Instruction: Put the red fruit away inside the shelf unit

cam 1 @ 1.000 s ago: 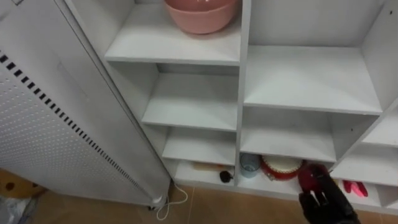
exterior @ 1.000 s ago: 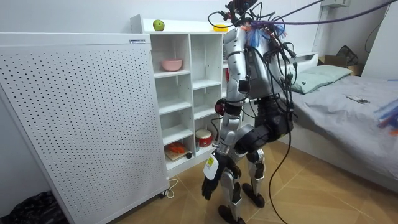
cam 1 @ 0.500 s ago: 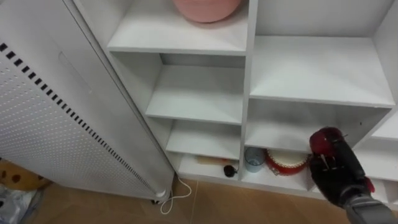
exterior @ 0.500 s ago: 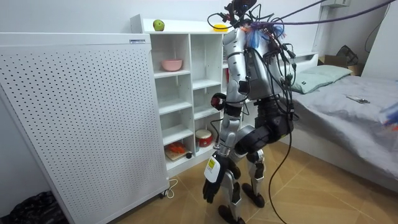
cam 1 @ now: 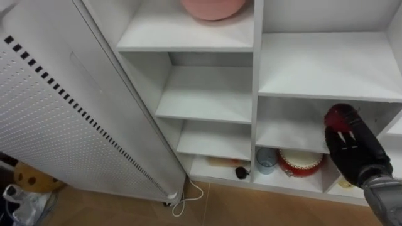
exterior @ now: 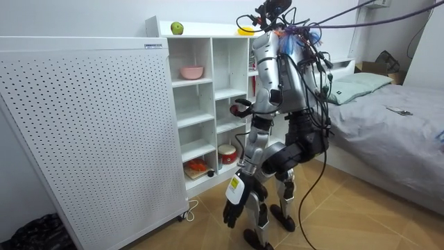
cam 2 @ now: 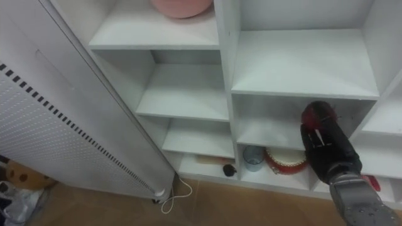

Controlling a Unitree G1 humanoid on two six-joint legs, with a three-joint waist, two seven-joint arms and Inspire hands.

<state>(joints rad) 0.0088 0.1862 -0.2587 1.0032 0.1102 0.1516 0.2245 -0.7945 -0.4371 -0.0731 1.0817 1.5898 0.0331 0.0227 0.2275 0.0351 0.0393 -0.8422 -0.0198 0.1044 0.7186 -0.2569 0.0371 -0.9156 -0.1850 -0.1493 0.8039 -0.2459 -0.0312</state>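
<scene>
A dark red apple point(cam 1: 339, 116) sits in my right hand point(cam 1: 355, 154), whose fingers are curled round it. The hand is raised in front of the white closet point(cam 1: 326, 66), level with the right column's lower middle compartment, and in the room view the apple point(exterior: 241, 105) is just outside that opening. A green apple point(exterior: 177, 28) and a yellow thing point(exterior: 244, 30) lie on top of the closet. My left hand point(exterior: 232, 208) hangs by my leg with relaxed fingers.
A pink bowl point(cam 1: 213, 7) stands on an upper left shelf. A red round tin point(cam 1: 300, 164), a blue cup point(cam 1: 266, 160) and a small dark thing point(cam 1: 240, 171) are on the bottom shelves. A white perforated panel point(cam 1: 38, 107) stands on my left, a bed point(exterior: 388, 118) on my right.
My right hand has lifted the red apple from the bottom shelf's height up to the compartment above. The eye view has shifted a little.
</scene>
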